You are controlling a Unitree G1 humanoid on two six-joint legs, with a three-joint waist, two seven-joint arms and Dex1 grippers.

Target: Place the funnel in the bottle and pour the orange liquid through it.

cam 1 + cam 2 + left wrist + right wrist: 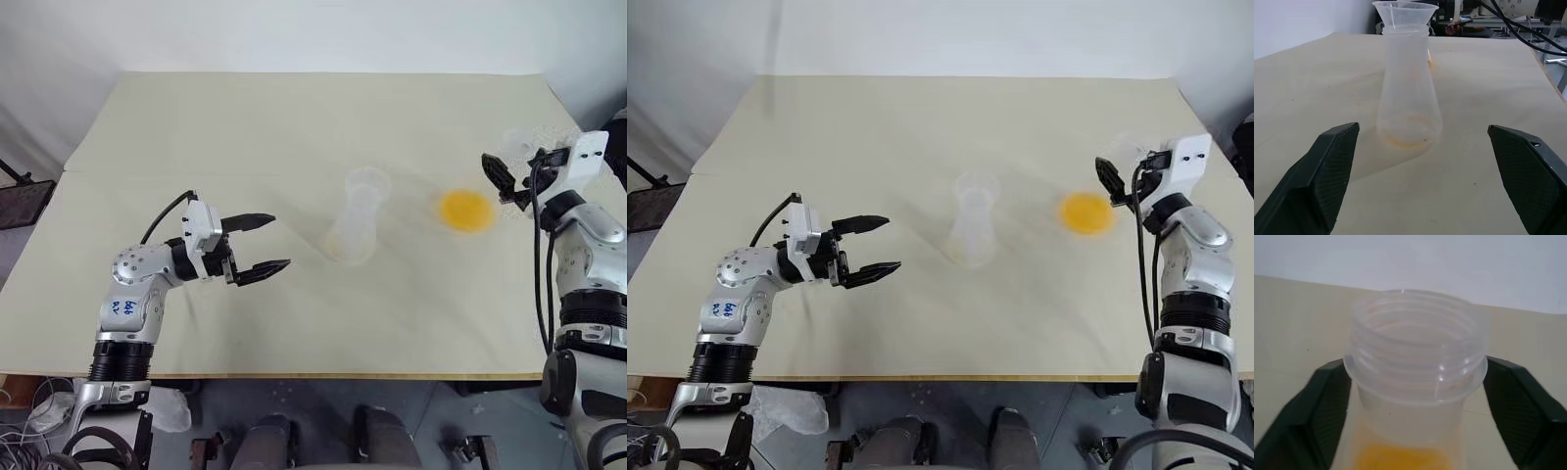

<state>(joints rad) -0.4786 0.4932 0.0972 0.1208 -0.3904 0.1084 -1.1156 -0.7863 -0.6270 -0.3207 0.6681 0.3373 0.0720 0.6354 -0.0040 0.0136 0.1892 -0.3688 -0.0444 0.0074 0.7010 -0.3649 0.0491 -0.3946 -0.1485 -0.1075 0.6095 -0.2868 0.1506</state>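
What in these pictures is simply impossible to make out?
- Head views: the clear container holding the orange liquid; its see-through walls vanish against the table.
- Right wrist view: whether the right tool already presses that container's threaded neck; the neck covers the contact.
- Left wrist view: how far the funnel stem reaches into the bottle; both clear.

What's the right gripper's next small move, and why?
Probably finish closing on the container with the orange liquid and lift. The right gripper brackets its threaded neck, and the funnel already sits in the bottle.
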